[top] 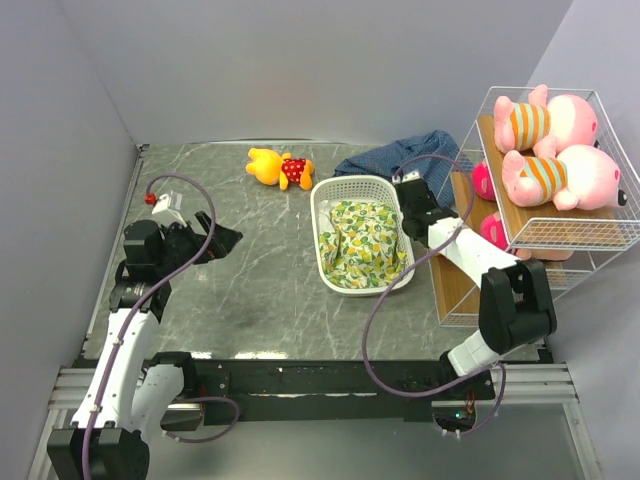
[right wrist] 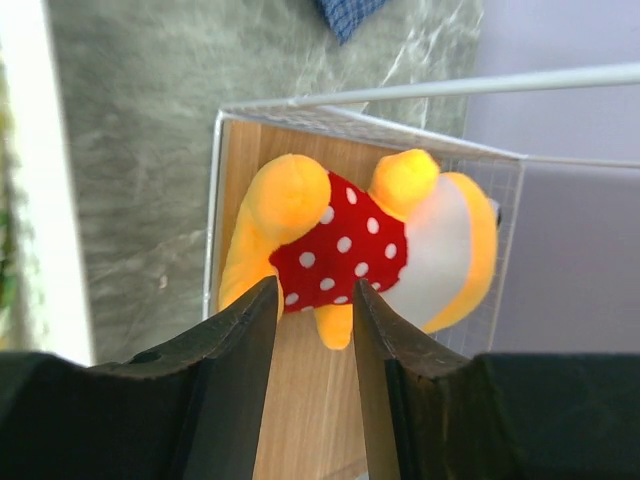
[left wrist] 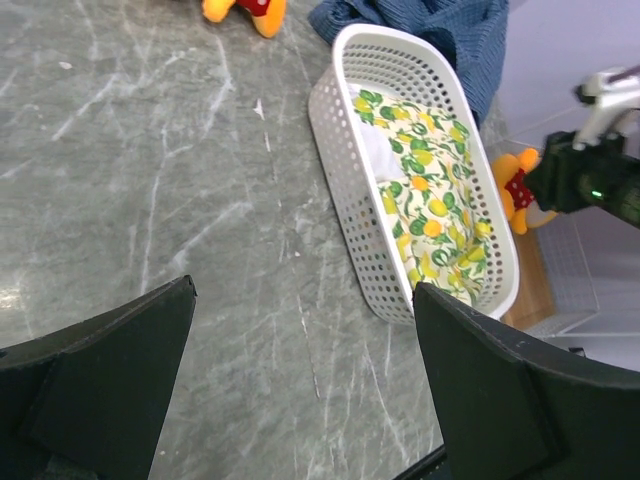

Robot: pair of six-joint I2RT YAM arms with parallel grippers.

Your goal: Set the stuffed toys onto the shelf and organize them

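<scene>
1. Far back on the counter, left of the white basket, find one loose bear lying well apart from both arms.
2. Over on the right, find a second bear lying on a low plank of the shelf under the right pincer, fingers nearly together with an orange foot in the gap; cannot tell whether pinching or clear.
3. Note the left pincer spread wide over the counter, holding nothing.
4. Expect light, soft, squashy plush, nothing fragile; take the loose bear across its red-shirted middle, not by a floppy limb.
5. Count two bears, two pigs side by side on the top tier, two pink dolls partly hidden below, one basket holding one lemon-print cloth, and one blue fabric.
</scene>
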